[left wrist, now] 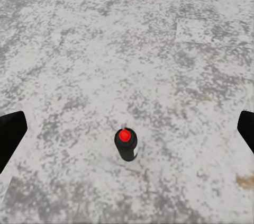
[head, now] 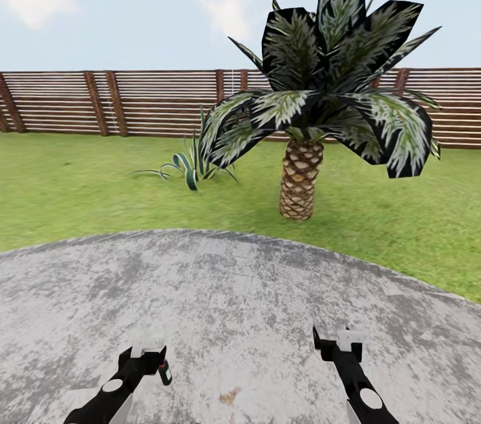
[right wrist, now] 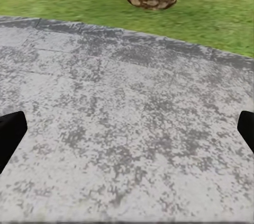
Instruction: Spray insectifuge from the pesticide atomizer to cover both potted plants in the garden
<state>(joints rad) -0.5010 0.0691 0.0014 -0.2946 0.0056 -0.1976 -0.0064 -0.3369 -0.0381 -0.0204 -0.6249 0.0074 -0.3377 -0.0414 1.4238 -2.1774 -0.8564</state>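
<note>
The pesticide atomizer (left wrist: 126,145) stands upright on the grey patio (head: 234,290), centred between the spread fingers of the left gripper (head: 148,352); low in the head view it sits just beside that gripper's tip, apparently not gripped. The right gripper (head: 339,342) is likewise released over bare paving. Beyond the patio edge lie lawn (head: 67,190), a palm (head: 300,170), a striped agave (head: 187,167) and the slatted fence (head: 133,102).

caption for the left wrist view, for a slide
Pesticide atomizer standing upright on the grey paved patio, centred between the open left gripper's fingers.
</note>
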